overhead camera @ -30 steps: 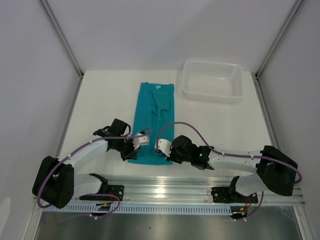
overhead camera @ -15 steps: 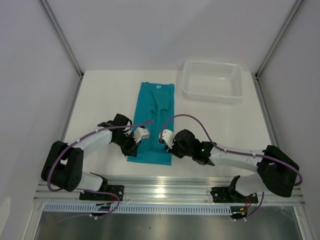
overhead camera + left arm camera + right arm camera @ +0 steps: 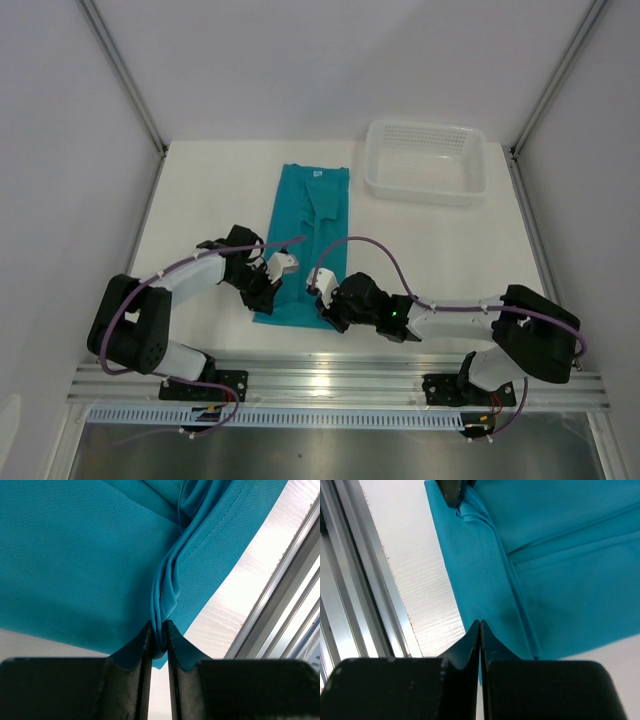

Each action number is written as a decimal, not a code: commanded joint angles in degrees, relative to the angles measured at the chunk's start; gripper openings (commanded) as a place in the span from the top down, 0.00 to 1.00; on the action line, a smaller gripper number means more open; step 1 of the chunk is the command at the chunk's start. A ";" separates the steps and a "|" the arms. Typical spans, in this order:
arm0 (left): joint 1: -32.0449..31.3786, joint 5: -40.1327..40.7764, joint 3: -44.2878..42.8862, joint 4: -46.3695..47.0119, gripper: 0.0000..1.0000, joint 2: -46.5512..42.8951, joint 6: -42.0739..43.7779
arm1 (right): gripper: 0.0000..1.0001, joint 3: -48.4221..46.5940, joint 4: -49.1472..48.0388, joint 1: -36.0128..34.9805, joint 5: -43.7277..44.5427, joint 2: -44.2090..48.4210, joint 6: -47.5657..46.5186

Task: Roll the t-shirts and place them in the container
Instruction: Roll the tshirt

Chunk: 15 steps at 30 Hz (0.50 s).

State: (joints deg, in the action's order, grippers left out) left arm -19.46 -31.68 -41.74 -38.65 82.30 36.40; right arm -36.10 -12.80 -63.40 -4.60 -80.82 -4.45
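The teal t-shirt (image 3: 310, 215) lies on the white table (image 3: 210, 190) as a long, narrow folded strip. Its small white neck label (image 3: 316, 173) is at the far end and its hem is towards the arms. Close up, the fabric is a fine pinholed mesh knit, with stitched seams running along the hem. The left gripper (image 3: 159, 632) has its dark fingers squeezed onto a bunched ridge of several layers at the near left corner, and puckers fan away from the pinch. The right gripper (image 3: 479, 626) is closed to a hairline at the near right corner, where the hem's edge passes beneath its tips and the cloth stays flat. A ribbed aluminium rail (image 3: 350, 580) borders the faintly grained tabletop there. The perforated white plastic basket (image 3: 425, 160), rectangular with rounded corners, sits well apart at the far right. Compared with half a second ago, the right gripper has dropped back towards the near edge, the left one has barely shifted, and the shirt's far end lies unchanged.
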 commanded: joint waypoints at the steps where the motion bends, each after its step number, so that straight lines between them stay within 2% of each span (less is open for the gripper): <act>1: 1.27 -0.92 -2.03 -0.46 0.79 -0.56 -0.72 | 1.00 0.76 -9.78 -0.24 -2.69 -4.43 5.49; 5: 2.50 -2.42 -2.64 -1.33 0.76 -1.00 -0.72 | 1.00 1.64 -12.25 0.20 0.03 -8.48 8.31; 10: 3.82 -6.19 -4.49 -3.97 0.69 -1.53 -0.37 | 1.00 3.75 -15.67 2.49 -1.99 -8.40 13.32; 15: 6.28 -8.75 -6.33 -4.15 0.59 -4.25 -2.30 | 1.00 2.97 -13.40 3.71 -1.20 -9.71 14.20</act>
State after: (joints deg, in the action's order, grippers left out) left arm -14.79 -35.99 -45.01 -41.82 81.12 35.46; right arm -32.45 -23.53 -60.38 -6.09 -89.65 7.60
